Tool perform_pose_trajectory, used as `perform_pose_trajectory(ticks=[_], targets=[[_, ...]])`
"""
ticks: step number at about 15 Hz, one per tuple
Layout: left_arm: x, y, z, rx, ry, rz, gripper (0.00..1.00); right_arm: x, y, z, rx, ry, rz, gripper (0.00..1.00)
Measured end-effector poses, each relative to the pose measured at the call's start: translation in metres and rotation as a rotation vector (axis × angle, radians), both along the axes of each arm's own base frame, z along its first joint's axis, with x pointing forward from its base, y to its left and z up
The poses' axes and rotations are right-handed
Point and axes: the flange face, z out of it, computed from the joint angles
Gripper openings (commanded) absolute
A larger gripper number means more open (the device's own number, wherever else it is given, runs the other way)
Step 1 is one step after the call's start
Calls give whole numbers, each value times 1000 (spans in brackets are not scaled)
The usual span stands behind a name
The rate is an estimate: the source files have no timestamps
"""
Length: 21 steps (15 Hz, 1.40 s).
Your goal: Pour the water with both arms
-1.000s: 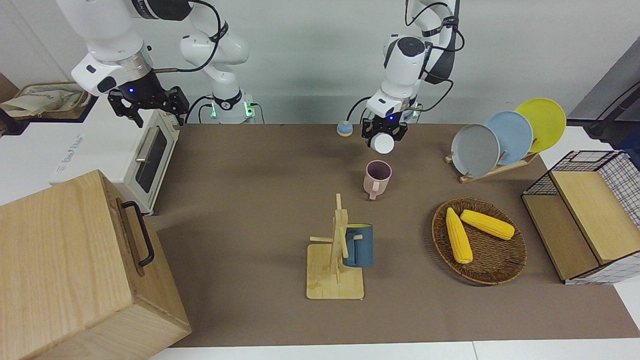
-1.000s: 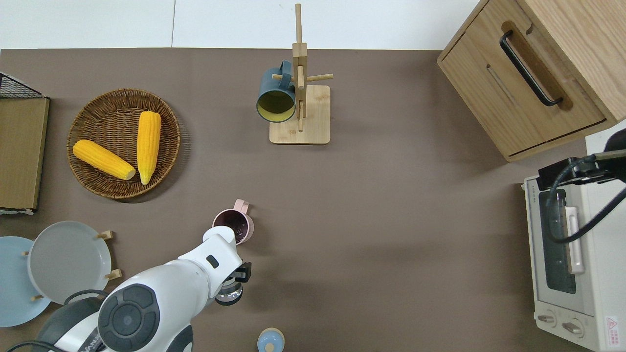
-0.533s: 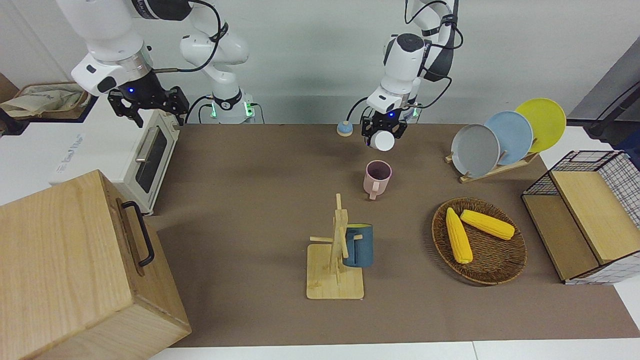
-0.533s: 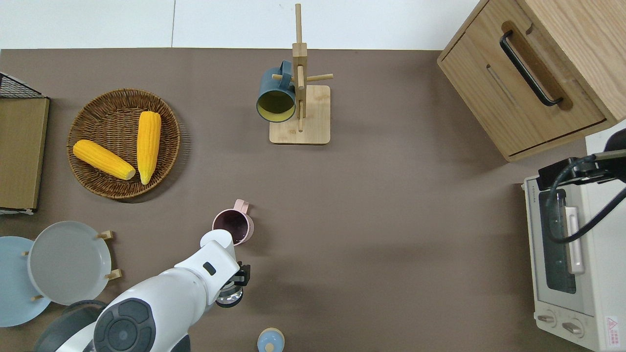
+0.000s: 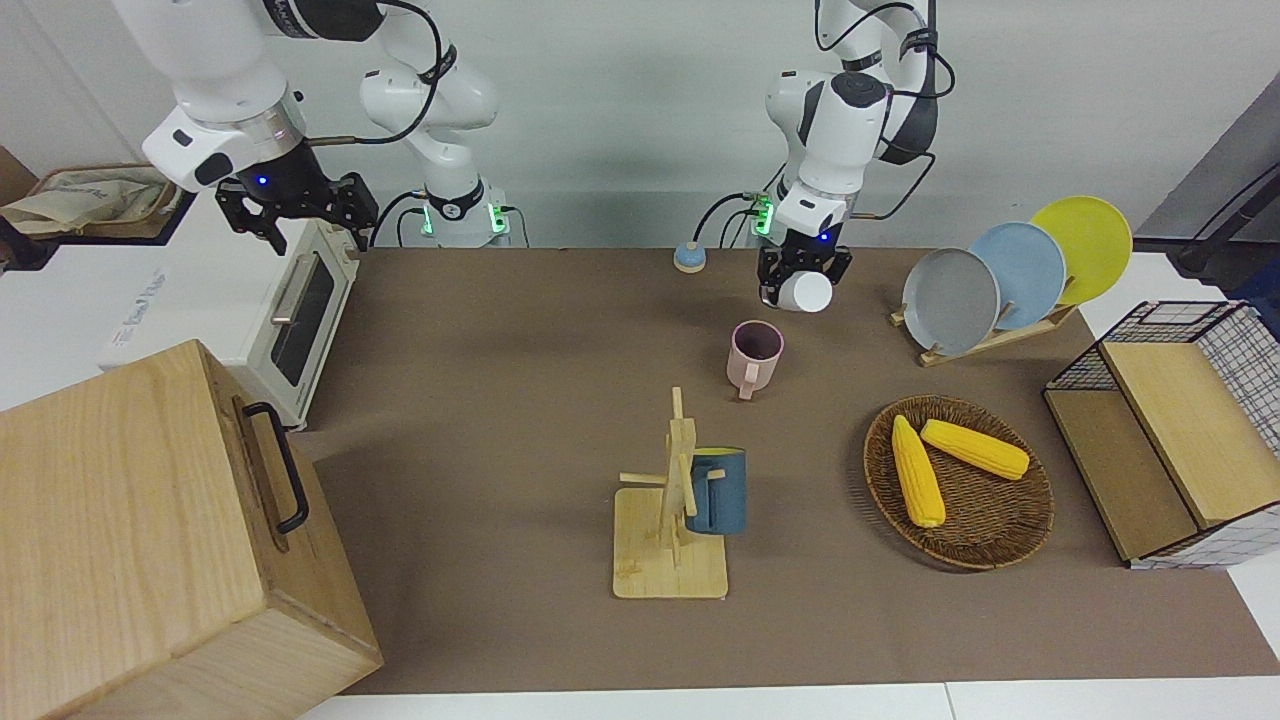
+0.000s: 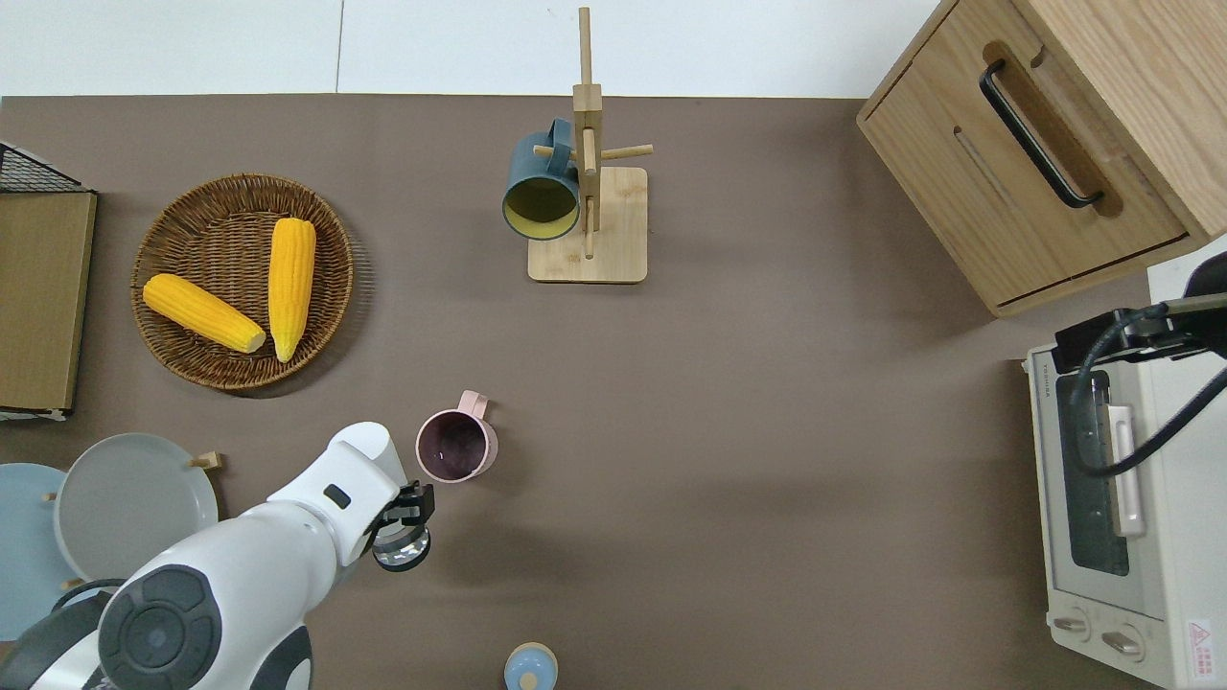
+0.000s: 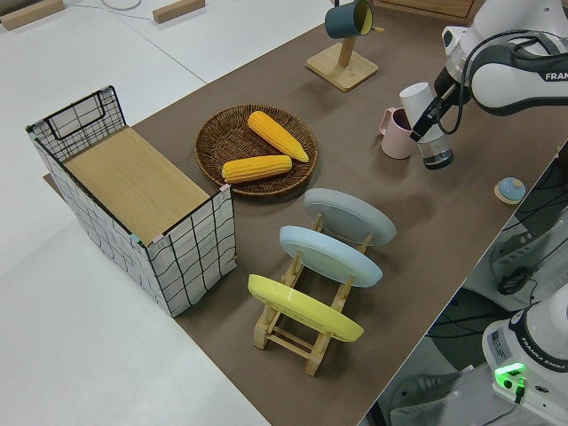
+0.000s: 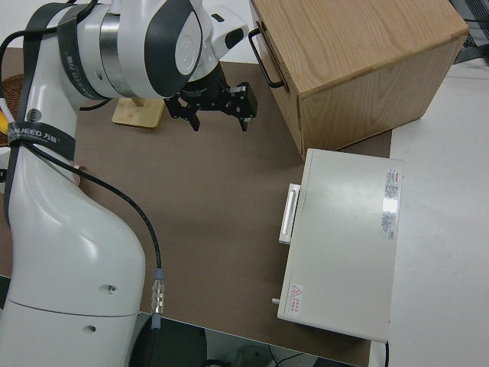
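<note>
Left end effector point(image 6: 401, 522) up in the air, clamped on a small bottle point(image 5: 805, 291) with white top and clear base, bottle tilted, over bare desk point(image 6: 729, 402) just nearer the robots than the pink mug point(image 6: 457, 445). Pink mug upright on the desk, handle pointing away from the robots, inside dark; contents too dim to tell. Bottle and mug apart, not touching. Small blue cap point(image 6: 530, 667) lying near the robots' edge of the desk. Farther out, dark blue mug point(image 6: 541, 187) hung on a wooden mug tree point(image 6: 590, 206), mouth toward the robots. Wicker basket point(image 6: 182, 359) toward the left arm's end, holding two corn cobs point(image 6: 249, 292). Plates point(image 5: 1000, 275) standing in a wooden rack close by. Right end effector point(image 5: 295, 205) parked, fingers spread wide, holding nothing.
</note>
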Motion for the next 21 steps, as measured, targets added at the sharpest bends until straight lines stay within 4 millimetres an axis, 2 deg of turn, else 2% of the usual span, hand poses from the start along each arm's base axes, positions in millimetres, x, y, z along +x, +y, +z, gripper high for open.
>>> perform_pose_trajectory(ticks=[4, 8, 11, 16, 21], targets=[[19, 37, 10, 36, -103, 47, 0, 0, 0, 0, 0, 0, 0, 992], [39, 85, 30, 79, -226, 107, 0, 0, 0, 0, 0, 0, 0, 992], [58, 117, 67, 102, -307, 143, 0, 0, 0, 0, 0, 0, 0, 992], [98, 154, 137, 118, -434, 182, 0, 0, 0, 0, 0, 0, 0, 992], [147, 227, 187, 170, -519, 230, 0, 0, 0, 0, 0, 0, 0, 992]])
